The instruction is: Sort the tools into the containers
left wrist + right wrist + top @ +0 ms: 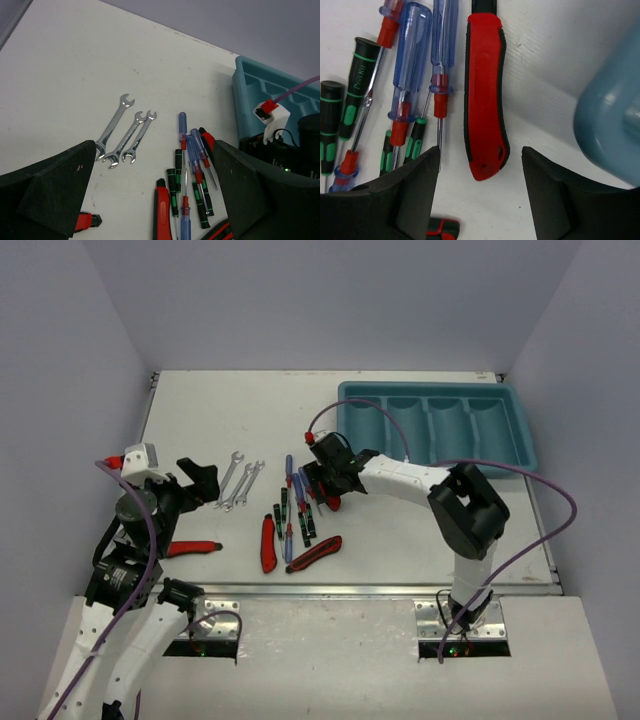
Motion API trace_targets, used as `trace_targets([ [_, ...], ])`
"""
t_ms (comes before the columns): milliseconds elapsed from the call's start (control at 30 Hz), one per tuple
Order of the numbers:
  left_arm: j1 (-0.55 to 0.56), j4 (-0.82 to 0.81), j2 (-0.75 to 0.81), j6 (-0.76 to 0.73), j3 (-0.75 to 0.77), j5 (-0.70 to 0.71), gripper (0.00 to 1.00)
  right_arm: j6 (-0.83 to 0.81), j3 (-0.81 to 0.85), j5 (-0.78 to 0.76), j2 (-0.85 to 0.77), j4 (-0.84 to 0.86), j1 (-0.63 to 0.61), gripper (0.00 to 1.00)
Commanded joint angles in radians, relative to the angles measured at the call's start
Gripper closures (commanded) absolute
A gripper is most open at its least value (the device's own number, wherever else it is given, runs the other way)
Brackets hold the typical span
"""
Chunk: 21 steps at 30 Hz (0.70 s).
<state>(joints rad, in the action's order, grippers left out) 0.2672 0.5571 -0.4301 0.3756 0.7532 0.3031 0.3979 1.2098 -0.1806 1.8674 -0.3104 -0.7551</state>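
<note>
The teal tray (pixel 430 390) with four long compartments stands at the back right; nothing shows in them. Three silver wrenches (pixel 240 480) lie left of centre. Blue-handled and black-green screwdrivers (pixel 295 505) lie in a cluster at centre. My right gripper (pixel 322 483) is open, low over a red-and-black knife (pixel 485 90), whose rounded end lies between the fingers (pixel 415 190). My left gripper (pixel 200 478) is open and empty, left of the wrenches (pixel 125 135). Two more red-and-black knives (pixel 268 542) (pixel 315 553) lie nearer the front.
Another red-and-black tool (pixel 190 548) lies by my left arm at the front left. The tray's corner (pixel 610 130) is close on the right of my right gripper. Grey walls surround the white table (pixel 400 540).
</note>
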Motion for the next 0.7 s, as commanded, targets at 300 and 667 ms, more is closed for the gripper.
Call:
trace_targets([
  [300, 0.000, -0.049, 0.004, -0.003, -0.002, -0.022, 0.00, -0.051, 0.057, -0.021, 0.139, 0.062, -0.012, 0.60],
  [667, 0.000, -0.048, 0.012, -0.003, -0.003, -0.019, 0.00, -0.038, 0.046, -0.084, 0.017, 0.037, -0.061, 0.88],
])
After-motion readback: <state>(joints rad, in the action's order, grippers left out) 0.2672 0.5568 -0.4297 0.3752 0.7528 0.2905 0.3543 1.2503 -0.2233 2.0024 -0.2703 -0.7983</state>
